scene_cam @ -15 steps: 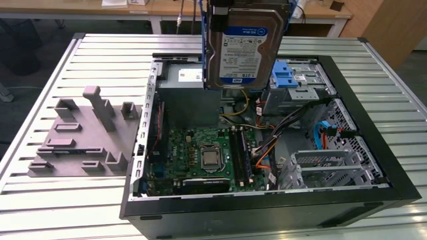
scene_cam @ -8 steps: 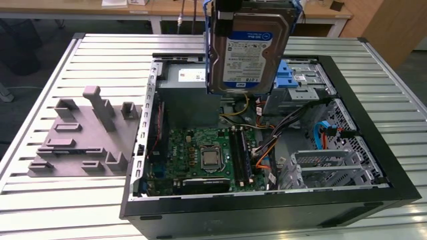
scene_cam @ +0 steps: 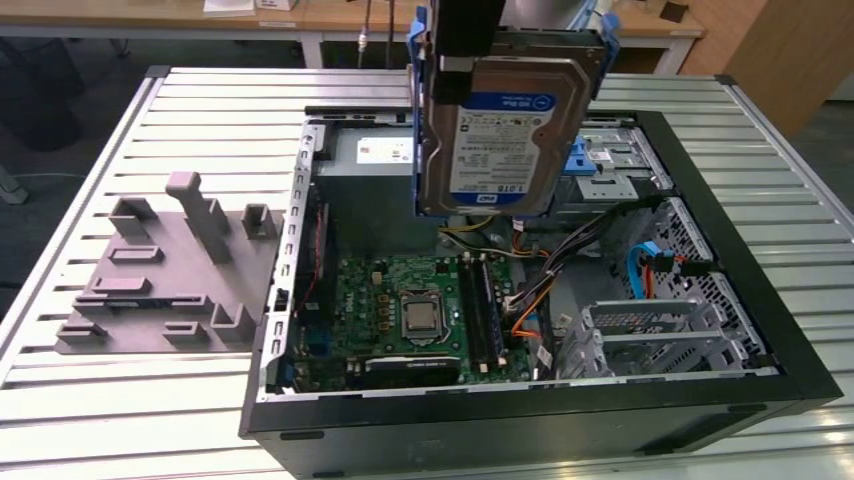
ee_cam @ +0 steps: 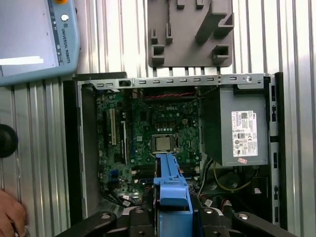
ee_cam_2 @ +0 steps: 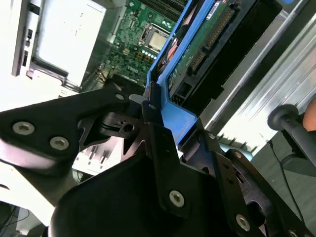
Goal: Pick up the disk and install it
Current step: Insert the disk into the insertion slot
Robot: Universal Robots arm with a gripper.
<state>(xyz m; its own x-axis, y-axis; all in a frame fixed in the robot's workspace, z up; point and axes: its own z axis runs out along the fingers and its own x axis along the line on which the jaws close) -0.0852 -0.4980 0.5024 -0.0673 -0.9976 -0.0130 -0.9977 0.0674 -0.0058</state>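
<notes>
The gripper (ee_cam_2: 177, 123) is clamped on the blue carrier bracket (ee_cam: 172, 185) that frames the disk (scene_cam: 505, 125). In the second wrist view we see its black fingers (ee_cam_2: 150, 111) pressing the bracket's end from both sides. The disk hangs upright below the gripper, label toward the exterior camera, with its lower edge above the open computer case (scene_cam: 747, 330) and touching nothing we can make out.

We judge the pick-up done and the work to stand at the carry, with the install not yet made.

Under the disk lie the motherboard (ee_cam: 163, 123) and a tangle of cables (scene_cam: 534, 300). The grey power supply (ee_cam: 237, 123) sits just beside them. A metal drive cage (scene_cam: 621, 165) with a blue latch (scene_cam: 577, 160) stands behind the disk in the exterior view. We take the empty metal cage at the right front of the case for the likely seat but cannot be sure of it.

In our judgement, seating the disk calls for lowering it upright into the cage's open top, keeping it clear of the cables, and holding the grip firm until the bracket engages.

Beside the case, a grey moulded fixture (scene_cam: 160, 270) rests on the slatted table (scene_cam: 80, 400). A control pendant (ee_cam: 34, 39) and a person's hand (ee_cam: 10, 215) are at the table's edge.
</notes>
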